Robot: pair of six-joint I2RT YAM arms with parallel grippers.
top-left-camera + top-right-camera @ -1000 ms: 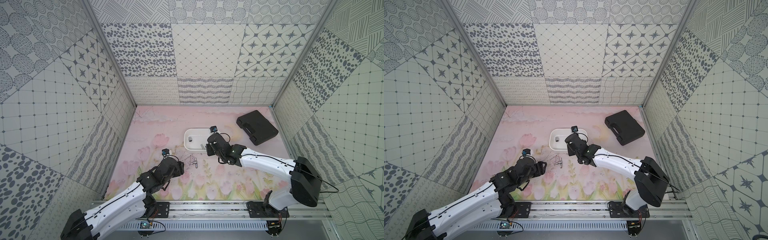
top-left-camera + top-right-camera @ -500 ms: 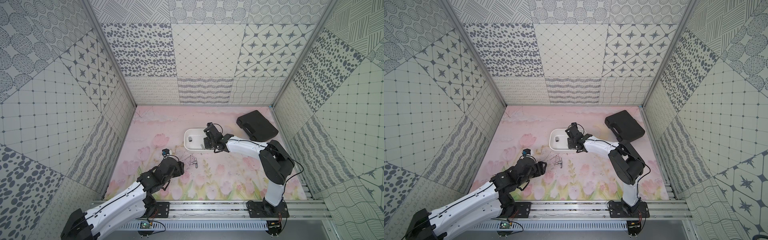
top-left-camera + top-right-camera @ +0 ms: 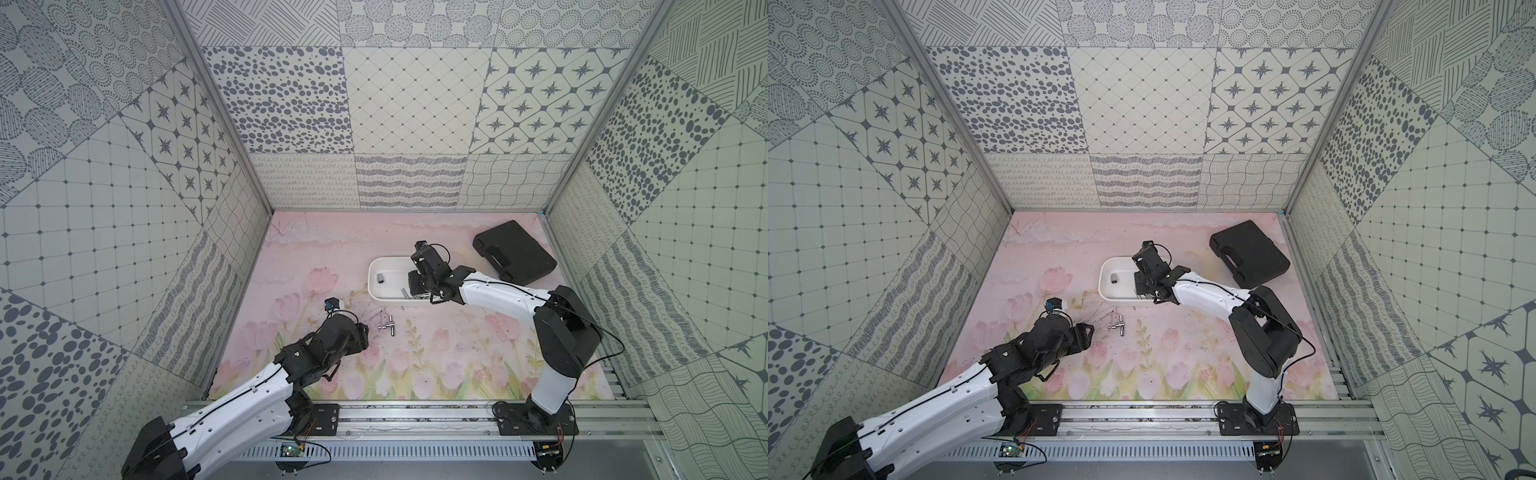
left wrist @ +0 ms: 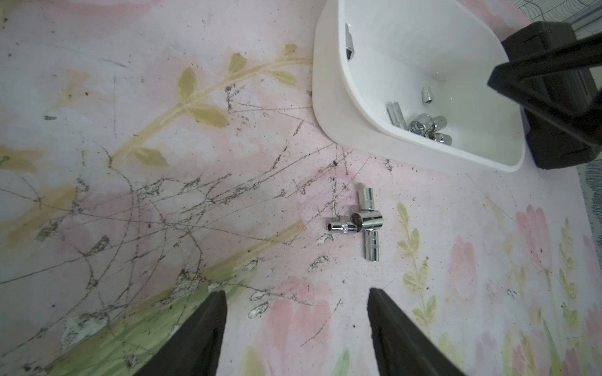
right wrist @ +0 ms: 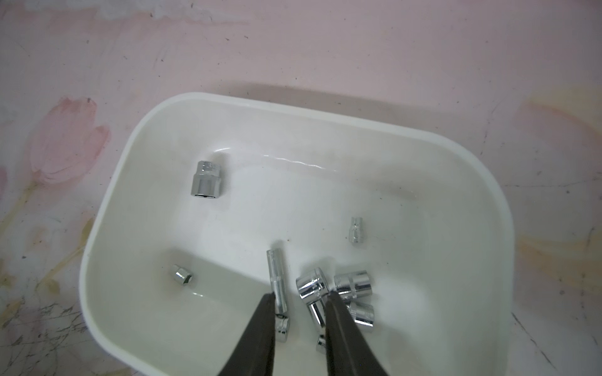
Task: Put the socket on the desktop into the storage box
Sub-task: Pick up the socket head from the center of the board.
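The left tool (image 4: 296,291) hangs spread wide and empty, just short of the loose sockets (image 4: 368,223). These lie bunched and touching on the bench (image 4: 163,97), near the storage box (image 4: 332,107) but clear of its wall. That bunch is the likely trouble. The pieces are round and polished, so fingers closing on one could set its neighbours rolling. They could also catch two at once and let one slip on the way over. A wide sweep might shove the box too.

Further right, the right tool (image 5: 300,294) hovers above the box. Its fingers are parted a little with nothing pinched between them, right over the stored sockets (image 5: 353,283). If it comes down carelessly it could hook the rim and drag or tip the box. If the left arm comes over while it is there, the two could collide. The black case (image 3: 515,251), well apart at the far right, looks out of harm's way.

Counted: two tools, one storage box, one black case. On the bench there are three sockets for certain. There may be four, since the long one crossing the fat one could be two. In the box nine show plainly, and a tenth seems half hidden behind a finger.
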